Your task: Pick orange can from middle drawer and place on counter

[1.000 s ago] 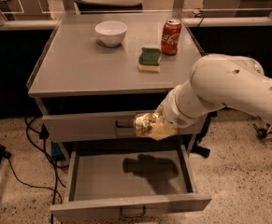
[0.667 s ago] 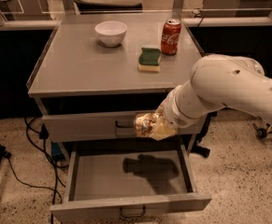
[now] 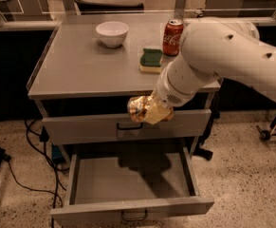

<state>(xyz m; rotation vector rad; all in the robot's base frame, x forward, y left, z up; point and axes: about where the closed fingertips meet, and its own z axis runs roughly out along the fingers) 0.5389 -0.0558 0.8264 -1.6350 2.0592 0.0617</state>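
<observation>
The orange can (image 3: 138, 109) is shiny and golden with a silvery end. It lies sideways in my gripper (image 3: 151, 112), which is shut on it. Can and gripper hang in front of the closed top drawer, just below the front edge of the counter (image 3: 85, 68) and above the open middle drawer (image 3: 123, 179). The middle drawer is pulled out and its flat grey inside shows only the arm's shadow. Its dark loop handle (image 3: 133, 216) sits on the front. My white arm reaches in from the right and hides part of the counter's right edge.
On the counter stand a white bowl (image 3: 112, 33) at the back, a red Coca-Cola can (image 3: 172, 37) and a green-and-yellow sponge (image 3: 151, 61). The closed top drawer has a handle (image 3: 129, 126). Cables (image 3: 19, 175) lie on the floor at left.
My gripper has lifted the orange can up and a little to the left, closer to the counter's front edge. The drawer and the things on the counter have not moved.
</observation>
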